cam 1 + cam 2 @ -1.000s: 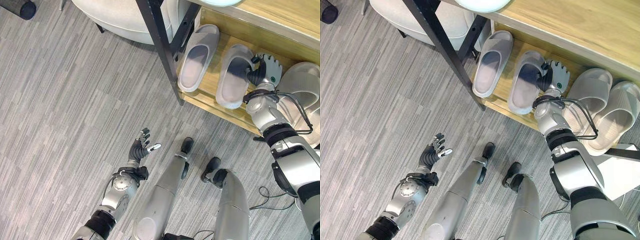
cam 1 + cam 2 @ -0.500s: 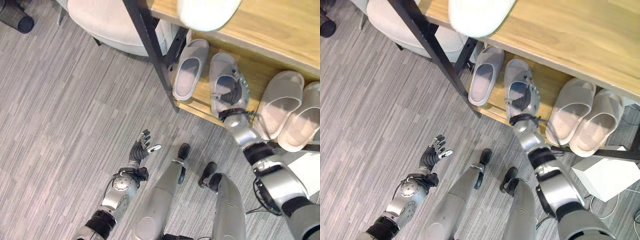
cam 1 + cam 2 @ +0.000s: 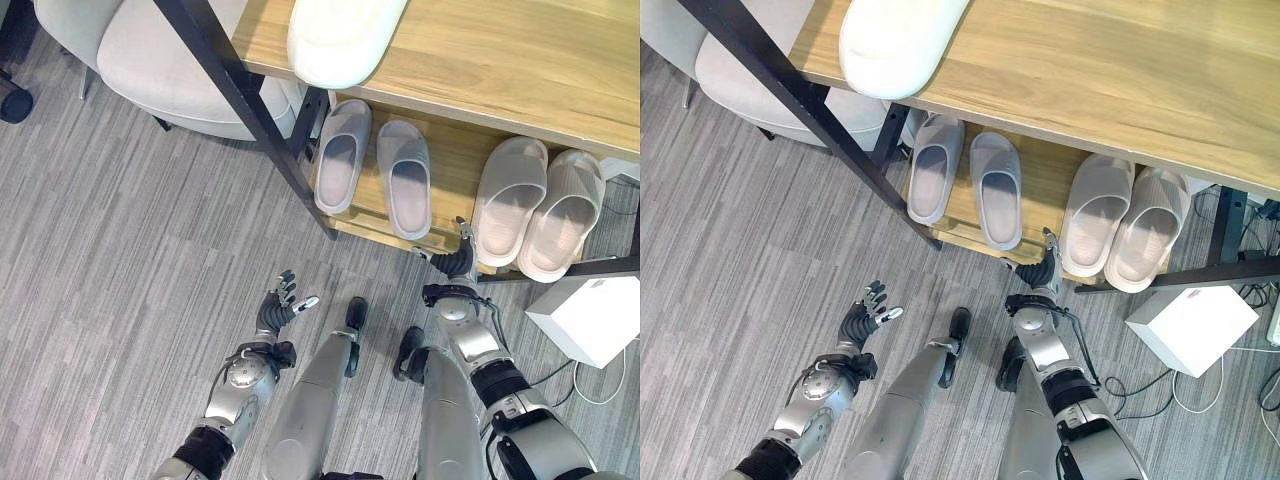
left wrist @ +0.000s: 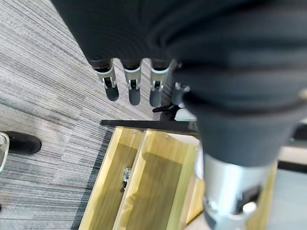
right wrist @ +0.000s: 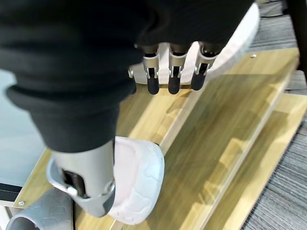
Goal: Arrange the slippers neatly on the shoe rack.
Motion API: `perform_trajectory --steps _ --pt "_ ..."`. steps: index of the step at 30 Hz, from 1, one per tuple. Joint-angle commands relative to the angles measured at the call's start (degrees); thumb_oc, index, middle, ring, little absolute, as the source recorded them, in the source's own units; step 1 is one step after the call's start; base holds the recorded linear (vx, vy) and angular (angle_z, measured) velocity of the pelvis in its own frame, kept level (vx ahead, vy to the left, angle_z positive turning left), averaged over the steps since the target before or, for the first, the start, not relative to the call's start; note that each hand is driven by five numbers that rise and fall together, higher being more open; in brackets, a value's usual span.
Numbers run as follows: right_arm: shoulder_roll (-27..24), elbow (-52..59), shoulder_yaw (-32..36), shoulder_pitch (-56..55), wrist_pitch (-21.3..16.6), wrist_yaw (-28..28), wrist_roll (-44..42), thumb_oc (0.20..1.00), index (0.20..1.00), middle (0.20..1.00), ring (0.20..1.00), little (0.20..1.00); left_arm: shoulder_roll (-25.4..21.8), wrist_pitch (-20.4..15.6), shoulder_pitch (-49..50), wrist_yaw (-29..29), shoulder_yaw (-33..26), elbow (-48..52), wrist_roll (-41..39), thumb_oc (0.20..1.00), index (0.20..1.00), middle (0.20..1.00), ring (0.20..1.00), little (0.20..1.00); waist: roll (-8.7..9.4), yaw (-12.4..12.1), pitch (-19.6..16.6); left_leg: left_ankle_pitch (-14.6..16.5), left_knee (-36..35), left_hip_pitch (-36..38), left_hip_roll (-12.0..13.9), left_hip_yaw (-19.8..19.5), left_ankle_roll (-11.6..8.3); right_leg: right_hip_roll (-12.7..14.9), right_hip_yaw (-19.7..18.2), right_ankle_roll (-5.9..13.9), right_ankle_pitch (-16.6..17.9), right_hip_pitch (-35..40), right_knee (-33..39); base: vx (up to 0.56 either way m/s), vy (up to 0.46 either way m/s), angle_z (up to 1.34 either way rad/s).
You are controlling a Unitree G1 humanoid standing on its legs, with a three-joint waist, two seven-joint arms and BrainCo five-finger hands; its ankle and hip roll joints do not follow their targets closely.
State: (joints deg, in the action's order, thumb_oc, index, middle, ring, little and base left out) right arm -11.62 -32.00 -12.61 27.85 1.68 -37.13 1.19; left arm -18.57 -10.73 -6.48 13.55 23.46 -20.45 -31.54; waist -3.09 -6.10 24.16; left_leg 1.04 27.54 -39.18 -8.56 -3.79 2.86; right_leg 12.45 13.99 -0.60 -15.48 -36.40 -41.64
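My left hand [image 3: 281, 306] hangs open and empty over the floor, well off the shoe rack [image 3: 455, 165]. Both slipper pairs [image 3: 372, 168] [image 3: 538, 207] sit on its shelf. Right hand [image 3: 458, 262], fingers straight, holds nothing at the rack's front edge. Looks about done; maybe straighten the left pair next.

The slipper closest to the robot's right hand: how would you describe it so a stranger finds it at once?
Look under the wooden table top at the low wooden shoe rack holding four pale slippers. It is the second slipper from the left, and its heel juts further over the front edge than its neighbour's.
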Motion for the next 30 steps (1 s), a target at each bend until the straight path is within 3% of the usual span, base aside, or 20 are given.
perform_trajectory --steps 1,5,12,21,29,30 --pt "1.3 -2.7 0.6 5.2 -6.2 3.2 -13.3 1.0 1.0 1.0 1.0 1.0 -0.1 -1.1 0.3 -0.3 0.0 2.2 0.1 1.0 1.0 1.0 1.0 1.0 -1.69 -1.7 1.2 12.1 3.4 3.4 1.4 -2.7 0.88 0.6 -0.2 2.64 2.1 3.1 7.4 0.0 0.0 0.0" --pt "2.7 -9.4 1.2 12.0 -8.0 7.5 -25.0 1.0 1.0 1.0 1.0 1.0 -1.8 -0.9 0.0 -1.6 0.2 2.0 -0.2 1.0 1.0 1.0 1.0 1.0 -1.9 -3.5 1.1 11.6 2.7 2.9 1.0 -3.2 0.68 1.1 0.6 2.8 2.2 2.9 7.6 0.0 -0.001 0.01" --pt "0.5 -9.5 -0.7 20.7 -9.6 10.3 -31.1 1.0 1.0 1.0 1.0 1.0 -2.8 -1.3 -0.5 -2.6 1.5 1.5 -0.4 1.0 1.0 1.0 1.0 1.0 -1.79 -6.9 1.3 11.1 1.6 3.8 0.4 -4.6 0.32 1.9 2.3 2.81 1.8 4.4 7.7 0.04 -0.012 0.13" --pt "-2.5 -8.7 -2.7 23.7 -9.1 11.4 -30.8 1.0 1.0 1.0 1.0 1.0 -2.7 -0.9 -1.6 -3.1 2.9 1.2 0.2 1.0 1.0 1.0 1.0 1.0 -1.39 -7.4 1.8 10.9 1.3 4.5 0.4 -4.9 -0.04 1.9 2.6 2.63 1.6 5.0 7.6 0.01 -0.015 0.04" --pt "-4.9 -5.0 -5.3 21.0 -8.6 18.1 -33.0 1.0 1.0 1.0 1.0 1.0 -2.9 -0.4 -1.8 -5.0 1.6 1.3 0.6 1.0 1.0 1.0 1.0 1.0 -0.47 -6.8 1.8 10.4 -0.7 7.2 1.4 -4.0 -0.38 1.2 2.2 2.44 2.2 7.2 9.7 -0.01 -0.035 -0.02" --pt "-6.7 -3.0 -6.0 18.4 -8.1 21.6 -33.8 1.0 1.0 1.0 1.0 1.0 -3.1 -0.2 -1.2 -6.3 1.0 1.6 0.6 1.0 1.0 1.0 1.0 1.0 -0.16 -6.4 1.5 10.1 -1.9 8.5 1.6 -3.9 -0.65 0.9 2.4 2.53 2.7 8.5 11.1 -0.01 -0.06 -0.02"
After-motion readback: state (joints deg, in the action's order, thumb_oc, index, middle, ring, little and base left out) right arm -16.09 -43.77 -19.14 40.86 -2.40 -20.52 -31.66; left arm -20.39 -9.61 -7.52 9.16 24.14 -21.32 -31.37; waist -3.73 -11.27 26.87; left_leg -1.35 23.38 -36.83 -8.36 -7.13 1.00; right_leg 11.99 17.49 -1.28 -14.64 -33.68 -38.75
